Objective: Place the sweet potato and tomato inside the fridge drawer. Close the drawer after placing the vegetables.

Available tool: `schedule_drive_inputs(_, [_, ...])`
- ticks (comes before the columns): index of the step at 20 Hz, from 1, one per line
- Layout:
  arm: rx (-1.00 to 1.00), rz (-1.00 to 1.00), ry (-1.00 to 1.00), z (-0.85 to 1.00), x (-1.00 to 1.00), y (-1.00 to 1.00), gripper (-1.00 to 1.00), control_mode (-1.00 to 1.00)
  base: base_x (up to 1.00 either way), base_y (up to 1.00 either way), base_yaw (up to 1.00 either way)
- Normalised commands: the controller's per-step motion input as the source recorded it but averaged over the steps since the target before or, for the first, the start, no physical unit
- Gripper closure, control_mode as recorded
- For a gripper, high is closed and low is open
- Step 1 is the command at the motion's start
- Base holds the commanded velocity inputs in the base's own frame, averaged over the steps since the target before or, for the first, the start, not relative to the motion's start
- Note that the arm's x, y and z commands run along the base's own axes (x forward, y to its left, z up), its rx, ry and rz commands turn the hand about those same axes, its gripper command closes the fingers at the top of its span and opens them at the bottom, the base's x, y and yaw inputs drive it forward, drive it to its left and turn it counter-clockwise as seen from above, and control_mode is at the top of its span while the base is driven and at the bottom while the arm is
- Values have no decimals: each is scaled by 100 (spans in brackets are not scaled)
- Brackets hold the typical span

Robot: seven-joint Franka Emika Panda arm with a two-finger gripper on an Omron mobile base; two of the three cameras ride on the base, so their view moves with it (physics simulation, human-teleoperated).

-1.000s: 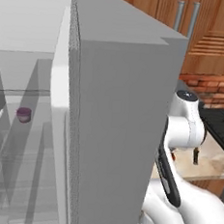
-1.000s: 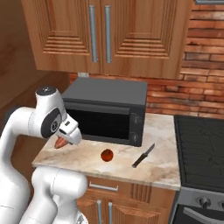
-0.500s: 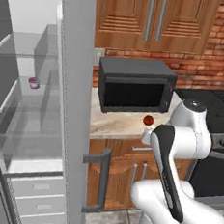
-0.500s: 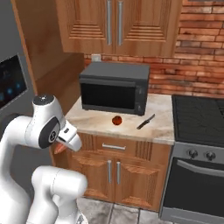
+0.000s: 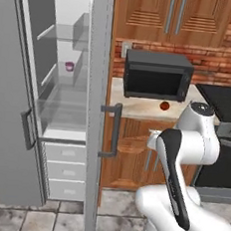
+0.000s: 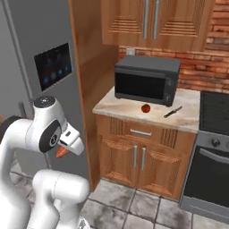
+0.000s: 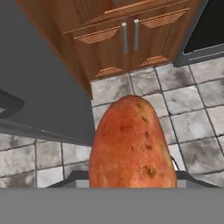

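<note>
The sweet potato (image 7: 131,144), an orange-brown lump, is held in my gripper (image 6: 67,145), which is shut on it; its tip (image 6: 62,151) pokes out below the hand, low in front of the base and above the tiled floor. On the counter in front of the microwave rests the tomato (image 5: 164,105), a small red ball (image 6: 145,108) far from the gripper. The fridge drawer (image 5: 62,113), a clear bin, sits pulled out inside the open fridge at the left.
A black microwave (image 5: 158,75) and a knife (image 6: 172,112) are on the counter, with a stove (image 6: 214,116) to the right. The open grey fridge door (image 5: 13,102) stands at left. A purple cup (image 5: 69,65) sits on a fridge shelf. Wooden cabinets (image 7: 127,35) lie ahead.
Both base views have shifted: the base has backed away from the counter, so fridge, counter and floor now show from farther off. The gripper still holds the sweet potato.
</note>
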Motion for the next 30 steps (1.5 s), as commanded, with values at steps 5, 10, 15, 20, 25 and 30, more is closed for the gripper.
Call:
schedule_drive_inputs(5, [0, 0, 0, 0, 0, 0, 100, 100, -57, 6, 48])
schedule_drive_inputs(10, [0, 0, 0, 0, 0, 0, 100, 100, -50, 8, 49])
schedule_drive_inputs(15, [0, 0, 0, 0, 0, 0, 100, 100, -51, 7, 53])
schedule_drive_inputs(20, [0, 0, 0, 0, 0, 0, 100, 100, -24, 30, 51])
schedule_drive_inputs(25, [0, 0, 0, 0, 0, 0, 100, 100, 32, 60, 13])
schedule_drive_inputs(30, [0, 0, 0, 0, 0, 0, 100, 100, 64, 57, -7])
